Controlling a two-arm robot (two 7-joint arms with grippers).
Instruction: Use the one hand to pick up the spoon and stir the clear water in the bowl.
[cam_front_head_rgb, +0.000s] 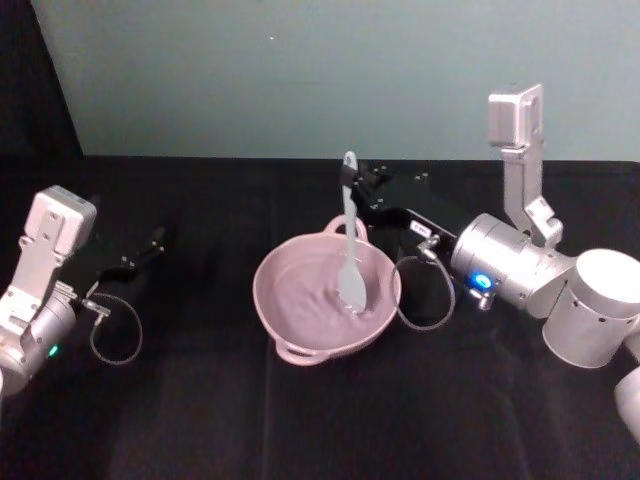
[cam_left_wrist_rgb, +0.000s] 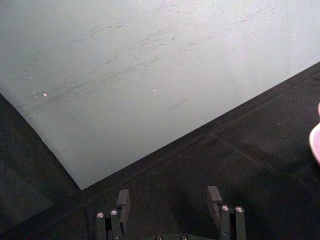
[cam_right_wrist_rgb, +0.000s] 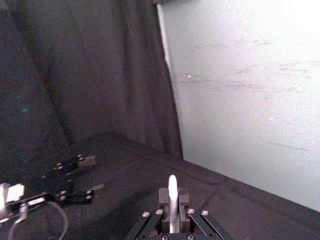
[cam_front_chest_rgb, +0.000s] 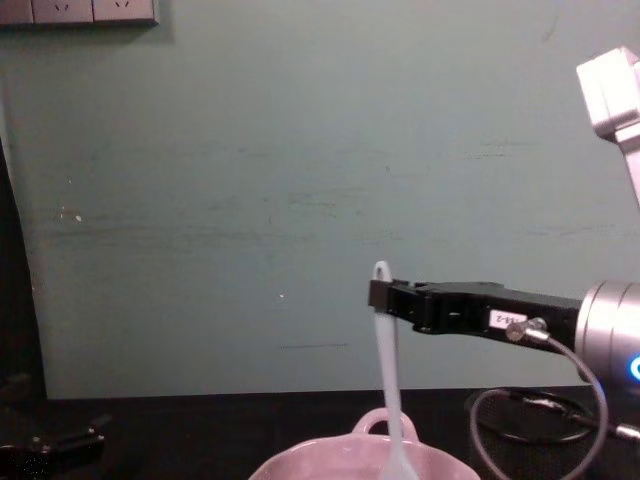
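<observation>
Right pincer (cam_front_head_rgb: 351, 192) at work over the bowl (cam_front_head_rgb: 266, 300). It reaches in from the right side of the surface (cam_front_head_rgb: 200, 420), and its fingers are closed tight on the upper part of the spoon (cam_front_head_rgb: 350, 250) handle. The handle's tip pokes out just above the grip. In the right wrist view the white handle (cam_right_wrist_rgb: 172, 192) stands pinched between the two fingers. In the chest view the spoon (cam_front_chest_rgb: 385, 370) hangs close to upright from the pincer (cam_front_chest_rgb: 380, 296), with its blade dipping below the pink rim (cam_front_chest_rgb: 310, 462).

The spoon's blade sits inside the bowl, toward the right half, with the shaft passing just inside the far rim. You cannot tell from these views whether the blade touches the bottom, and the clear water is hard to make out.

The left pincer (cam_front_head_rgb: 155, 240) is parked low at the left of the surface, well apart from the bowl. Its fingers are spread and hold nothing, as the left wrist view confirms (cam_left_wrist_rgb: 167, 197).

Step in hand, as judged: the pick-up is done and the spoon is in place, so you are at the stirring itself.

The next move calls for a slow circular sweep of the blade within the bowl. Hold the grip firm and the shaft near vertical, and keep the blade off the wall so the light bowl does not slide or tip. Keep the pace gentle enough that water does not slop over the rim.
</observation>
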